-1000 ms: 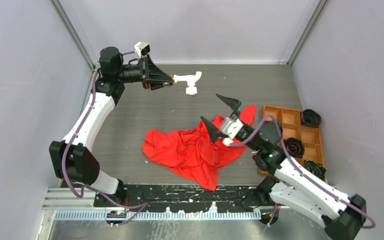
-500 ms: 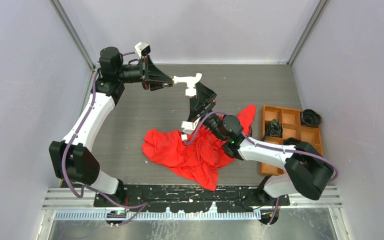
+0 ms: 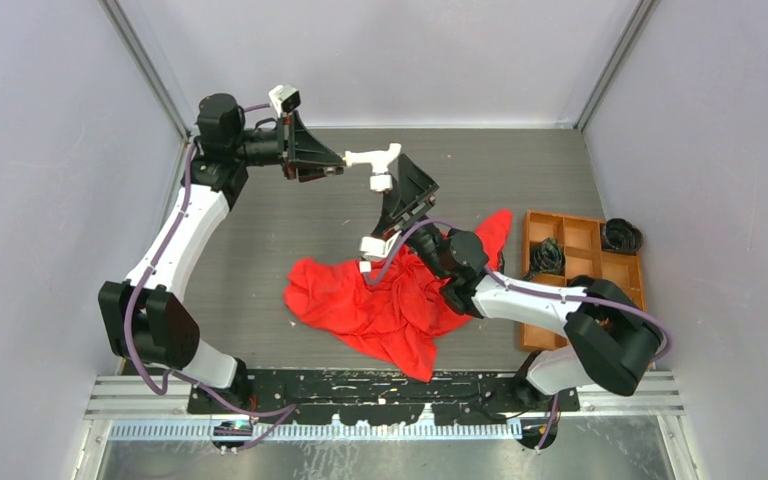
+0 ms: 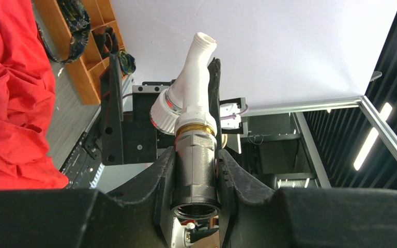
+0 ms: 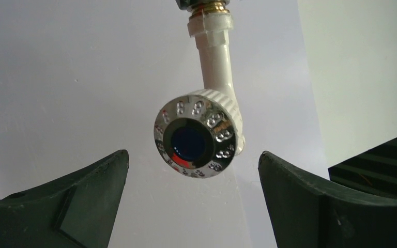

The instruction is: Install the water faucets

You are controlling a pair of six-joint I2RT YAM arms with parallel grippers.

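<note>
The white water faucet (image 3: 375, 158) is held in the air over the far part of the table. My left gripper (image 3: 338, 165) is shut on a dark threaded fitting (image 4: 195, 165) joined to the faucet's brassy tip (image 4: 196, 127). The white spout (image 4: 197, 64) points away from it. My right gripper (image 3: 392, 190) is open and empty, with one finger on each side of the faucet's round blue-marked knob (image 5: 196, 135) and not touching it. In the right wrist view the gripper (image 5: 192, 157) faces the knob head-on.
A crumpled red cloth (image 3: 380, 300) lies mid-table under the right arm. An orange compartment tray (image 3: 582, 232) with black coiled parts (image 3: 620, 236) stands at the right. Grey walls enclose the table on three sides.
My right arm has swung from over the red cloth up to the faucet, and its open fingers now straddle the knob. The left gripper and faucet have stayed still.
</note>
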